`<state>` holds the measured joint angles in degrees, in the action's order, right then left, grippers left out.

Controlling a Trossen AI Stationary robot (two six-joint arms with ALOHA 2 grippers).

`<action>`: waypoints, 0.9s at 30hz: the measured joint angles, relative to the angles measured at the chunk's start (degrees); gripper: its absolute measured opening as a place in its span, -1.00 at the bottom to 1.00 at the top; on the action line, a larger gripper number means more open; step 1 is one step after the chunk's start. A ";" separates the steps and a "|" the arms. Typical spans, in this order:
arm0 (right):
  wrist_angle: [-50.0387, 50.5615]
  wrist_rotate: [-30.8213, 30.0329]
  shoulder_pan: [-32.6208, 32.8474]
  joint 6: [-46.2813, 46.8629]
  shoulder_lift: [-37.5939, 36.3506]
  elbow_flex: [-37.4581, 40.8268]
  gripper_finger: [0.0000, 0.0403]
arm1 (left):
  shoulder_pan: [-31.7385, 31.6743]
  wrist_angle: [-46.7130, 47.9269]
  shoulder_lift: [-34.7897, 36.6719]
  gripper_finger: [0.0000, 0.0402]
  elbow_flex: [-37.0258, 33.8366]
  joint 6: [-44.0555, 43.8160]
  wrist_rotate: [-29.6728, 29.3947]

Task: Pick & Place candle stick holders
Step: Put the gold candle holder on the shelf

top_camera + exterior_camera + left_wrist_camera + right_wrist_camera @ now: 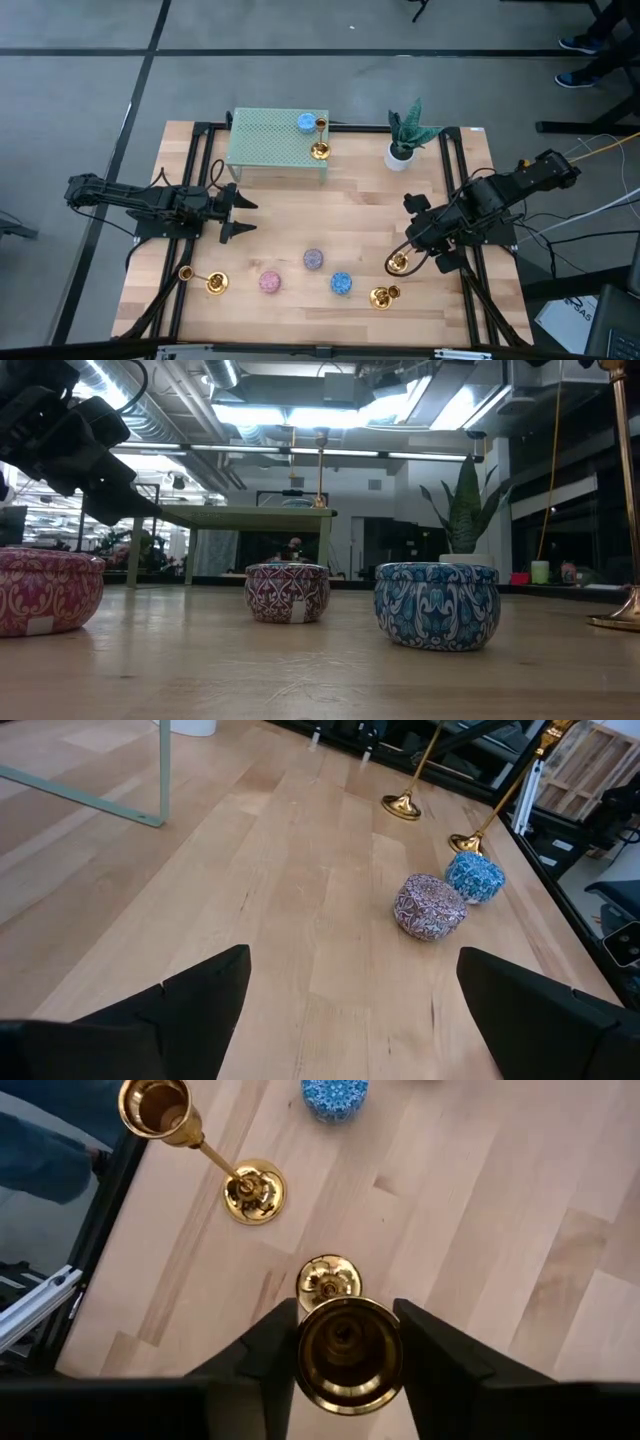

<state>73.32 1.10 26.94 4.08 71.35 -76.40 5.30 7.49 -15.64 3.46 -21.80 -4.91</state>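
From above, a wooden table (300, 215) holds a green rack (275, 140) at the back with a blue candle (305, 122) and one gold holder (320, 150) on it, beside a potted plant (405, 135). Another holder (205, 280) stands at front left. A third holder (384, 296) stands at front right, near pink (270, 282), purple-grey (313, 259) and blue (341, 283) candles. The left gripper (240, 213) hovers with its fingers spread, holding nothing. The right gripper (415, 262) is at the fourth holder (398, 263).

At table level, three patterned candle tins stand in a row, and a holder's base (622, 622) shows at the right edge.

The left wrist camera shows spread fingers (200, 995) over bare wood.

The right wrist camera shows fingers (270, 1342) pinching the cup (348, 1352) of the upright holder, another holder (215, 1150) just beyond.
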 joint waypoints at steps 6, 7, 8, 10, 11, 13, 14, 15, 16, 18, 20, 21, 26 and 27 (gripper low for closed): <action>0.19 0.35 -0.02 -0.02 0.00 -0.02 -0.29 | -0.01 0.00 0.00 0.76 0.00 0.00 0.00; 0.19 0.35 -0.02 -0.03 0.00 -0.02 -0.28 | -0.01 0.00 0.01 0.76 0.01 0.00 0.00; 0.20 0.33 -0.02 -0.09 0.00 -0.02 -0.26 | -0.01 0.00 0.01 0.76 0.00 0.00 0.00; 0.12 -0.31 -0.02 -0.62 0.02 -0.02 -0.22 | -0.02 0.00 0.00 0.76 0.00 0.00 0.00; -0.01 -1.08 -0.02 -1.21 0.03 -0.02 -0.21 | 0.00 0.00 0.00 0.76 0.00 0.00 0.00; -0.69 -2.82 -0.05 -2.08 0.09 -0.02 -0.22 | -0.02 0.00 0.00 0.76 0.00 0.00 0.00; -1.01 -3.38 -0.23 -2.63 0.09 -0.02 -0.24 | -0.02 0.00 0.00 0.76 0.00 0.00 0.00; -1.29 -4.10 -0.36 -3.18 0.09 -0.02 -0.27 | -0.01 0.00 0.00 0.76 0.00 0.00 0.00; -1.67 -4.73 -0.61 -3.75 0.09 -0.02 -0.29 | 0.00 0.00 0.00 0.76 0.00 0.00 0.00; -2.63 -5.17 -1.36 -5.15 0.09 -0.02 -0.29 | -0.01 0.00 0.00 0.76 0.00 0.00 0.00; -4.02 -5.85 -2.30 -6.64 0.09 -0.02 -0.29 | 0.00 0.00 0.00 0.76 0.02 0.00 0.00; -4.98 -6.04 -2.86 -7.66 0.09 -0.02 -0.28 | -0.02 0.00 0.00 0.76 0.00 0.00 0.00; -10.42 -6.03 -6.48 -13.57 1.22 -0.02 -0.22 | 0.00 0.00 0.01 0.76 0.00 0.00 0.00; -11.10 -6.03 -7.28 -14.84 1.71 -0.02 -0.23 | 0.00 0.00 0.00 0.76 0.00 0.00 0.00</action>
<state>62.22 -4.93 19.66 -10.77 73.06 -76.42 5.30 7.49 -15.64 3.46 -21.80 -4.91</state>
